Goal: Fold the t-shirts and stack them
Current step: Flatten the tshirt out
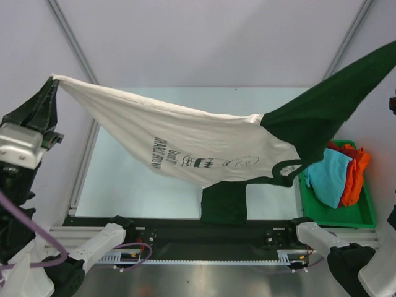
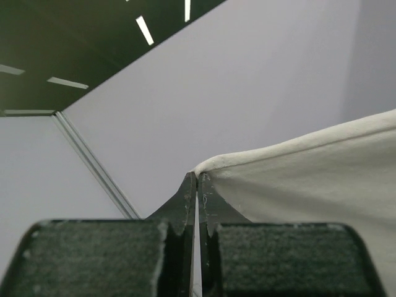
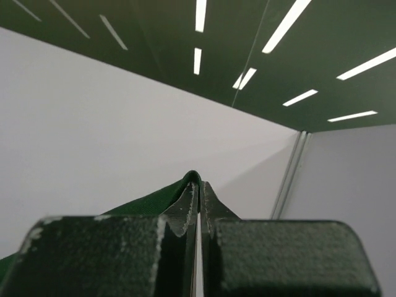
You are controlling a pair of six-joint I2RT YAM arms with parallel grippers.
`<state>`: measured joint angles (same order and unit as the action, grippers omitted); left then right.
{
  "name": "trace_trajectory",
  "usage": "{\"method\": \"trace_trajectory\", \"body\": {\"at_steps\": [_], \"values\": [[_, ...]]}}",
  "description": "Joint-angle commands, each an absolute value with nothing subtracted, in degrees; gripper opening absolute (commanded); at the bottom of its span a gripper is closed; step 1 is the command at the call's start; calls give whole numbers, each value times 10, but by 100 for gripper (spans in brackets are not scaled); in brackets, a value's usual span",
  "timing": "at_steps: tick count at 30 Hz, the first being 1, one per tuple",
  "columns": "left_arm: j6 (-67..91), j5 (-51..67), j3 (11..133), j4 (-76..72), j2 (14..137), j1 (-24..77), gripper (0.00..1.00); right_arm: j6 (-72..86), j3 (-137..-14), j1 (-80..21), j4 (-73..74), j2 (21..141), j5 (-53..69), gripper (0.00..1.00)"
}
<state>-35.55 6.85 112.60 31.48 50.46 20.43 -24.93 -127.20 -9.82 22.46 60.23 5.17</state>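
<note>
**One shirt strung aloft between twin arms**

Pale lavender walls and a light tabletop [image 1: 124, 185] frame the soft cream-white t-shirt with dark printed lettering [image 1: 185, 139]. It sags rightward and down from the left gripper [image 2: 197, 180], whose jaws are pressed together on an edge fold. The right gripper [image 3: 197, 185] pinches a ridge of the same t-shirt's dark green sleeve, which falls away to that gripper's left and below. The shirt looks light, limp and liable to tangle, so shoulder seams or hem corners would likely give the surest hold. A green plastic bin [image 1: 365, 216] of orange and teal clothes sits on the right gripper's side.
</note>
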Motion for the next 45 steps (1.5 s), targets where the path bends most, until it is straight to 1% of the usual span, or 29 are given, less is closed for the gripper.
{"method": "trace_trajectory", "body": {"at_steps": [1,7,9,12,15,16,19,23,28,33,34,39,45], "values": [[-353,99,1161,301,485,183,0,-224,-1287,-70,208,582,78,0],[-339,134,1166,261,457,133,0,-216,-1376,-16,177,603,110,0],[-343,125,1168,251,461,123,0,-211,-1389,-4,166,615,110,0],[-355,78,1172,271,487,122,0,-215,-1385,-4,160,643,112,0],[-373,44,1137,293,499,122,1,-216,-1351,-4,155,671,112,0],[-376,38,1102,296,500,122,0,-214,-1314,-5,138,674,113,0],[-378,35,1034,300,501,122,0,-202,-1246,-4,108,690,129,0],[-363,39,969,304,512,122,0,-187,-1193,-5,83,729,137,0],[-346,36,850,265,519,122,0,-206,-1126,-19,42,772,141,0],[-345,33,768,212,550,122,0,-238,-1031,-50,-11,807,134,0],[-353,23,747,203,560,122,0,-238,-1023,-54,-24,818,130,0],[-360,-16,720,140,643,118,0,-238,-1016,-67,-61,906,113,0],[-360,-53,736,85,735,113,0,-242,-1077,-74,-92,1014,79,0]]}}
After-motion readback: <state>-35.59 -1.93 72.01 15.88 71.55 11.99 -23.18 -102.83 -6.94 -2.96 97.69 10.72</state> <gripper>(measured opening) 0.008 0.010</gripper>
